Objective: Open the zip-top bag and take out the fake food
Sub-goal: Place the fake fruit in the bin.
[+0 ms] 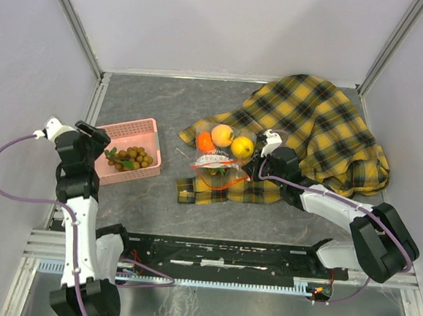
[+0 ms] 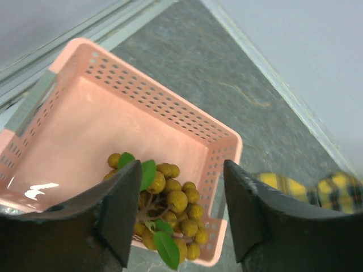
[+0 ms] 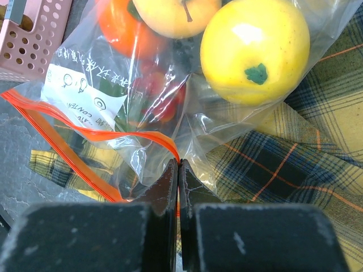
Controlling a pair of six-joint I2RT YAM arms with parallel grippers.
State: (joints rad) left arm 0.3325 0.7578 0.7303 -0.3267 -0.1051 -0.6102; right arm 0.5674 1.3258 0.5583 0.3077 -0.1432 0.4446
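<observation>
The zip-top bag (image 1: 213, 160) lies on the plaid cloth, its mouth spread, with its red-orange zip strip (image 3: 122, 136) curving toward my right gripper (image 3: 179, 165). That gripper (image 1: 250, 166) is shut on the strip's edge. Fake food inside the bag includes a yellow fruit (image 3: 255, 51), an orange one (image 1: 205, 141) and a pale yellow one (image 1: 223, 135). A tan grape bunch (image 2: 173, 207) with green leaves rests in the pink basket (image 2: 170, 105). My left gripper (image 2: 181, 190) hangs open high above the basket, touching nothing.
The pink basket (image 1: 129, 131) sits at the left of the grey table. The yellow-black plaid cloth (image 1: 316, 130) covers the right half and runs under the bag. White walls and metal rails close in the table on three sides.
</observation>
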